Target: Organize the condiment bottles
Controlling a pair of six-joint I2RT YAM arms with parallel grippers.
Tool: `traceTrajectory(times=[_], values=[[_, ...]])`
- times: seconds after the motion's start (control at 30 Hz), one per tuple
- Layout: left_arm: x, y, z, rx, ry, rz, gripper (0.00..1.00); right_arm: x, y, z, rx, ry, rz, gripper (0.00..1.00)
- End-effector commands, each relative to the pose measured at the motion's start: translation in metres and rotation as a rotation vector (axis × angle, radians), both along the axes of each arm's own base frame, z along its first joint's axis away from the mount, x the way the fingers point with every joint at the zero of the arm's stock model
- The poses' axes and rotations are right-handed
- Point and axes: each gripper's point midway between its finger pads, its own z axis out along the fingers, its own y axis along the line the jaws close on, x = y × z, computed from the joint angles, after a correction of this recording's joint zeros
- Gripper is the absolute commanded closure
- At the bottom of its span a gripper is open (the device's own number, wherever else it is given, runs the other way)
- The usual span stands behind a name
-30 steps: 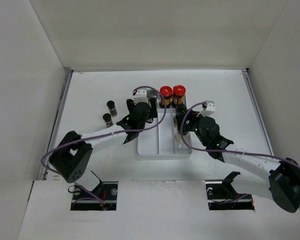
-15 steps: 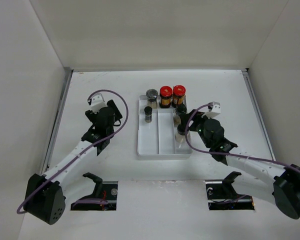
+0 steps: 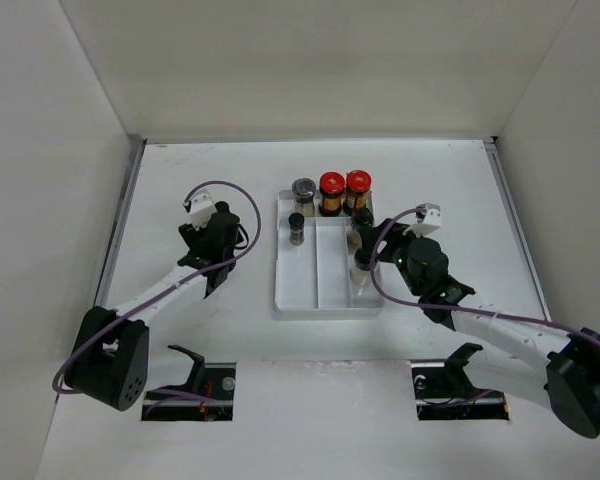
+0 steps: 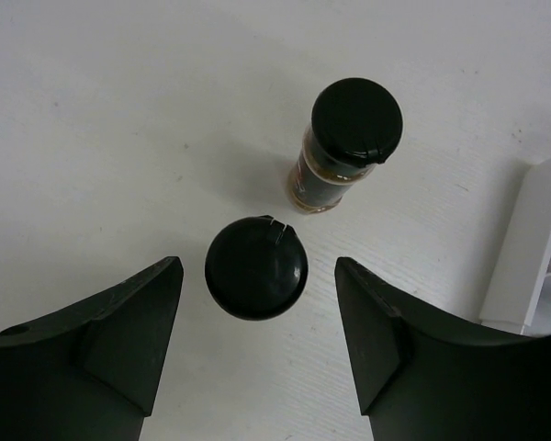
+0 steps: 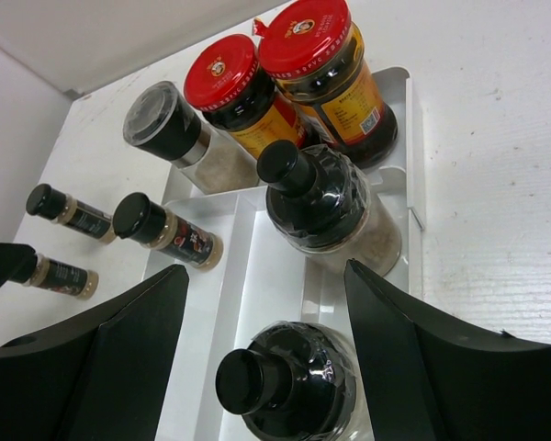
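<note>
In the left wrist view my left gripper [image 4: 257, 280] is open, its fingers either side of a slim black-capped jar [image 4: 255, 257] standing on the table, not touching it. A second slim black-capped jar [image 4: 349, 138] with dark contents stands just beyond. In the top view the left gripper [image 3: 217, 245] hides all but the second one's cap. My right gripper [image 5: 266, 271] is open and straddles a black-capped beige bottle [image 5: 289, 386] in the tray's right compartment [image 3: 362, 265]. Behind it stand a similar bottle [image 5: 320, 202], two red-lidded amber jars [image 5: 222, 73] [image 5: 305, 37], a grey-lidded jar [image 5: 165, 119] and a slim black-capped jar [image 5: 161, 230].
The white divided tray [image 3: 325, 290] sits mid-table; its wall shows at the right of the left wrist view [image 4: 533, 248]. White enclosure walls stand on three sides. The right gripper [image 3: 365, 262] reaches over the tray's right edge.
The left arm left the tray, where a slim jar now stands, and swung left over the two jars on the table. The right arm has barely moved.
</note>
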Motion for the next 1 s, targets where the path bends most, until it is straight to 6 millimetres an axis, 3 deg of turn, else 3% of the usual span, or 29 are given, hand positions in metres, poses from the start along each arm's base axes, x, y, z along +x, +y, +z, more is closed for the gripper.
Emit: traceTrajectory(times=[0.0, 0.23, 0.4, 0.53, 0.77, 0.87, 0.97], values=[[0.012, 0.005, 0.016, -0.031, -0.095, 0.050, 0.36, 0.006, 0.002, 0.016, 0.045, -0.046, -0.013, 0.24], [0.018, 0.012, 0.011, -0.034, -0.088, 0.065, 0.48, 0.007, 0.003, 0.014, 0.037, -0.039, -0.009, 0.24], [0.018, 0.010, 0.002, -0.052, -0.067, 0.039, 0.50, 0.007, 0.001, 0.014, 0.040, -0.040, -0.014, 0.24], [0.018, 0.008, 0.004, -0.068, -0.074, 0.025, 0.63, 0.007, 0.002, 0.015, 0.039, -0.040, -0.012, 0.24], [0.010, -0.013, 0.040, -0.086, -0.141, -0.050, 0.72, 0.007, 0.001, 0.015, 0.038, -0.042, -0.017, 0.24], [0.001, -0.037, 0.068, -0.089, -0.162, -0.132, 0.72, 0.007, 0.000, 0.014, 0.041, -0.038, -0.017, 0.24], [-0.011, -0.068, 0.083, -0.077, -0.138, -0.258, 0.72, 0.007, 0.002, 0.014, 0.034, -0.039, -0.015, 0.24]])
